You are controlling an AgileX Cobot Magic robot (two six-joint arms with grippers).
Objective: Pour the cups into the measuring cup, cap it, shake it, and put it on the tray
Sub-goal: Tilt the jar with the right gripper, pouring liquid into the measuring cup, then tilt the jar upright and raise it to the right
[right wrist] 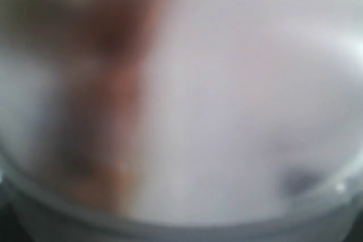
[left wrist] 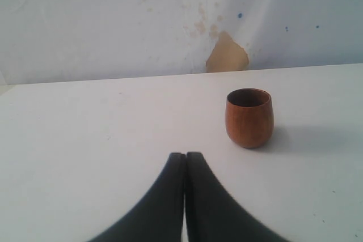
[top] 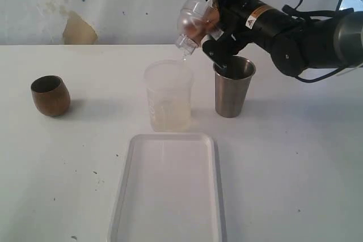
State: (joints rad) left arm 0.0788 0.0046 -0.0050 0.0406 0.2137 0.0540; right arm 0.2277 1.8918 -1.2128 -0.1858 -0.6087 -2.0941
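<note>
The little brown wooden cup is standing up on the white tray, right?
Not quite. The wooden cup is standing up, but on the bare table, well to the left of the white tray, not on it. The exterior view shows this.

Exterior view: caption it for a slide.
Right fingers tip a clear cup over the frosted beaker, steel tumbler beside, wooden cup left, tray in front.

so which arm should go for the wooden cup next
Probably left: the left gripper, shut and empty, has the wooden cup just ahead, while the right gripper is busy holding a clear container tilted above the beaker.
</note>
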